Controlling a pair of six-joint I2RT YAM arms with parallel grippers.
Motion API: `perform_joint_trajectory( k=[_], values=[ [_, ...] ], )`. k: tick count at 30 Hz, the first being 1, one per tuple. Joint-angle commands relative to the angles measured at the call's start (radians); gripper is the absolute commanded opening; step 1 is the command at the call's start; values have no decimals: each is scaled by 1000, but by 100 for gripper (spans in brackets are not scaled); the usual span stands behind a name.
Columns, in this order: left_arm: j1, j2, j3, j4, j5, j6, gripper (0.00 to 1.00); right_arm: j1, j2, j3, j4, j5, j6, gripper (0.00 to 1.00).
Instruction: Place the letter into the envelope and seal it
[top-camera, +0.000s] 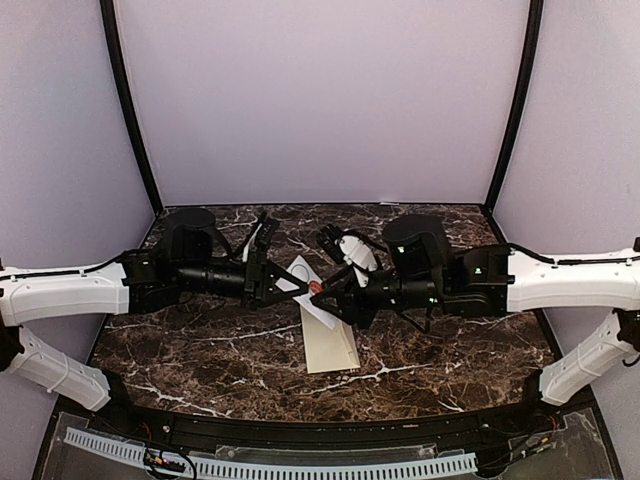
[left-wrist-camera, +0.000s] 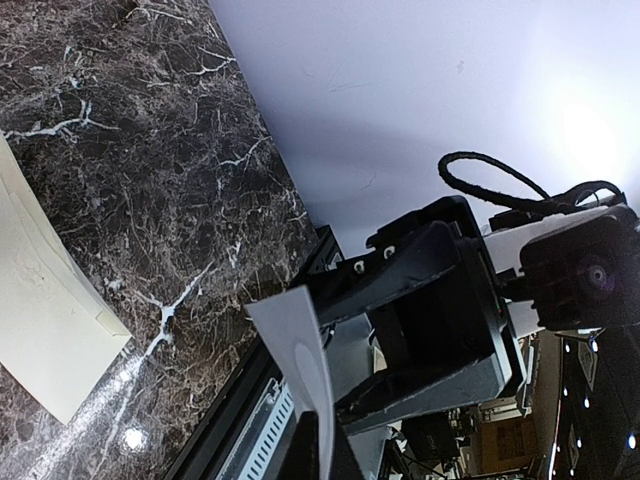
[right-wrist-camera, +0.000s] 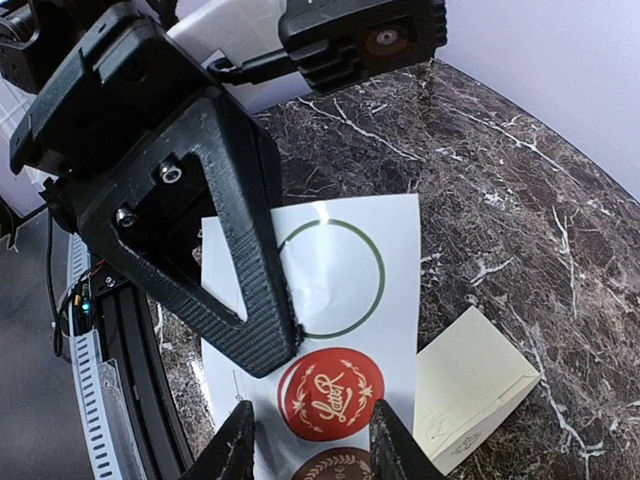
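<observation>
The cream envelope (top-camera: 331, 346) lies flat on the marble table, and also shows in the left wrist view (left-wrist-camera: 40, 330) and the right wrist view (right-wrist-camera: 470, 390). The letter is out of view. My left gripper (top-camera: 288, 283) is shut on a white sticker sheet (right-wrist-camera: 395, 250), held above the table. That sheet carries a red round seal (right-wrist-camera: 330, 395), an empty green ring (right-wrist-camera: 335, 278) and a brown seal (right-wrist-camera: 340, 468). My right gripper (right-wrist-camera: 312, 440) is open, its fingertips (right-wrist-camera: 237, 445) apart on either side of the red seal.
The dark marble table (top-camera: 200, 340) is edged in front by a black rail (top-camera: 300, 435). Purple walls close in the back and sides. Both arms meet over the table's middle, just above the envelope's far end.
</observation>
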Motion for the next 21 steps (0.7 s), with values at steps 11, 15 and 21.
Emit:
perform_joint_trajectory(
  k=[11, 15, 21],
  values=[
    [7, -31, -14, 8, 19, -8, 0, 9, 9, 39, 21, 57, -21, 27],
    [7, -29, -14, 11, 24, -11, 0, 9, 11, 40, 27, 55, -21, 23],
    [7, -27, -14, 13, 29, -13, 0, 9, 10, 41, 32, 49, -25, 16]
  ],
)
